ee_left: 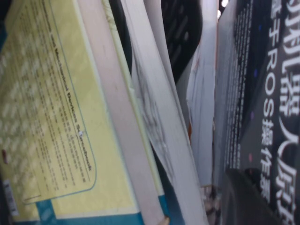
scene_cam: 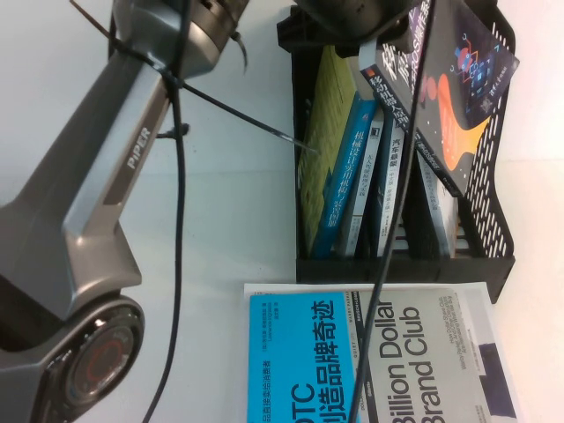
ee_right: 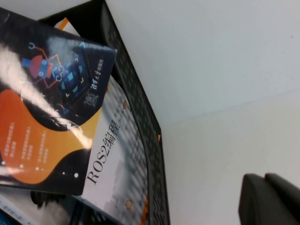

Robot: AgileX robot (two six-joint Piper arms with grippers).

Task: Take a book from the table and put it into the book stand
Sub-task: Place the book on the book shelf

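Note:
The book [scene_cam: 454,84], dark navy with orange shapes and white title, hangs tilted over the right slots of the black book stand [scene_cam: 496,189], its lower corner among the dividers. My left gripper [scene_cam: 352,19] is at the top of the high view and is shut on the book's upper edge. In the left wrist view the book's cover [ee_left: 272,93] fills one side, with one dark finger [ee_left: 246,199] against it. My right gripper [ee_right: 269,199] is shut and empty over the white table [ee_right: 211,154] beside the stand [ee_right: 150,140]. The book also shows in the right wrist view [ee_right: 47,108].
Several books stand in the stand's left slots, among them one with a yellow-green cover [scene_cam: 322,132] and a blue spine [scene_cam: 348,172]. A cyan-blue and grey "Billion Dollar Brand Club" book [scene_cam: 419,361] lies flat in front of the stand. A black cable [scene_cam: 181,220] hangs along the left arm.

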